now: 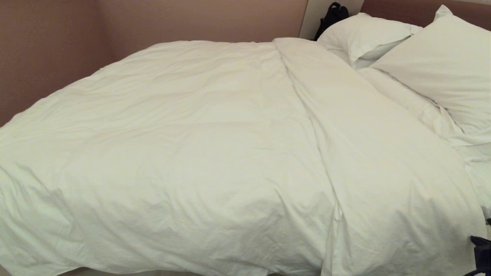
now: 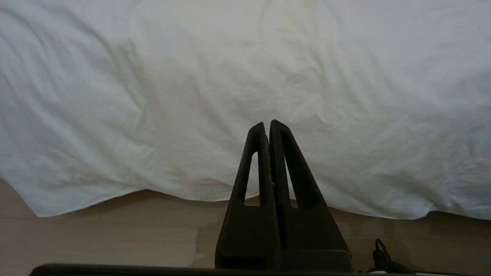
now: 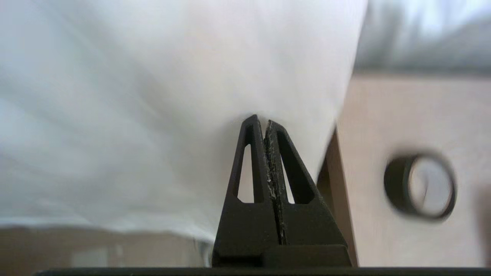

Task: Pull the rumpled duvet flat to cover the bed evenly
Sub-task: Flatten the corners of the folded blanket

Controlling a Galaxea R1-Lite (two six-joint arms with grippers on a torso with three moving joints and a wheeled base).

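The duvet (image 1: 215,153) lies across most of the bed (image 1: 477,168), reaching the near edge and hanging over it toward the floor (image 2: 96,237); a long fold runs from near the pillows (image 1: 433,73) down to the near right corner, where a second layer sits doubled over, and a strip of sheet shows bare beside the pillows; so the cover is broadly spread but not yet even. The left claw (image 2: 267,124) is closed with nothing in it, pointing at the hanging edge of the duvet low by the floor; it looks parked. The right claw (image 3: 262,119) is also closed and empty, its tip right at the cloth near the duvet's side edge, though I cannot tell if it touches. The step in hand seems to be the right arm's approach to that doubled corner; next it would need to open, pinch the edge, and draw it toward the bare strip.
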